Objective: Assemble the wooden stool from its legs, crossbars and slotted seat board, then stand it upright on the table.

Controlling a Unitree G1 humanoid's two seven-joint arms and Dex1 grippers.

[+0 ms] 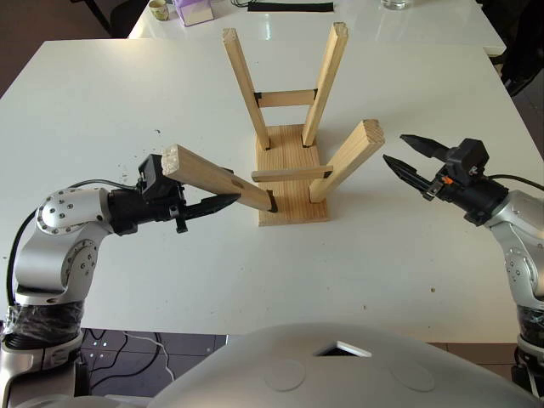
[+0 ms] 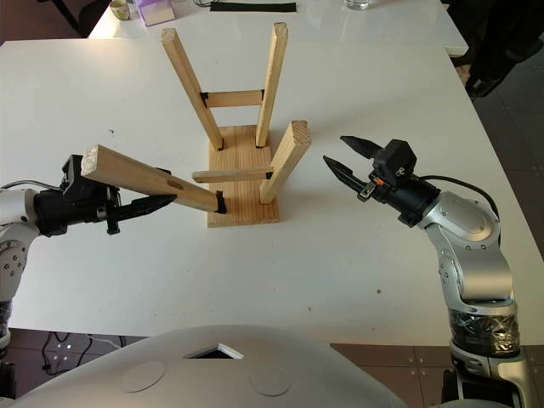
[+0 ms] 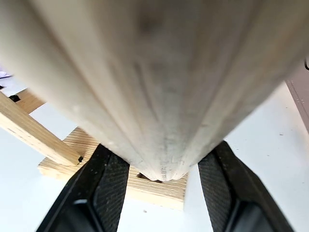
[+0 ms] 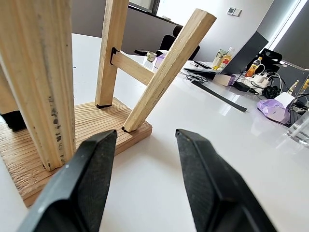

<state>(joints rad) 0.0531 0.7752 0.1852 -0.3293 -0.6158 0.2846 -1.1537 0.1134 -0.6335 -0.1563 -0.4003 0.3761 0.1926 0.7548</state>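
The stool (image 1: 289, 153) lies upside down in the middle of the white surface (image 1: 127, 102), with its seat board (image 1: 293, 200) flat and the legs pointing up. The two far legs (image 1: 245, 85) lean slightly away from each other and are joined by the far crossbar (image 1: 286, 98). The near-right leg (image 1: 348, 159) rises from the board's right edge and tilts out to the right. The near crossbar (image 1: 289, 175) runs left from it. The crossbar's free end comes just beside the near-left leg (image 1: 217, 176), but I cannot tell whether the two touch. That near-left leg leans steeply out to the left, its lower end meeting the near-left corner of the board. The left claw (image 1: 228, 201) is clamped on it from the left side, about halfway along. In the left wrist view the black fingers (image 3: 104, 188) press against both flanks of the wood, with the board just beyond their tips. The right claw (image 1: 394, 147) hangs to the right of the stool with its fingers partly open, holding nothing. It points at the near-right leg from close by and touches neither the leg nor the board. From the right wrist view the parted fingers (image 4: 87, 179) frame the board's right corner. Along the far edge sit a cup (image 1: 159, 9), a small purple box (image 1: 194, 10) and a black strip (image 1: 289, 7), all well apart from the stool.
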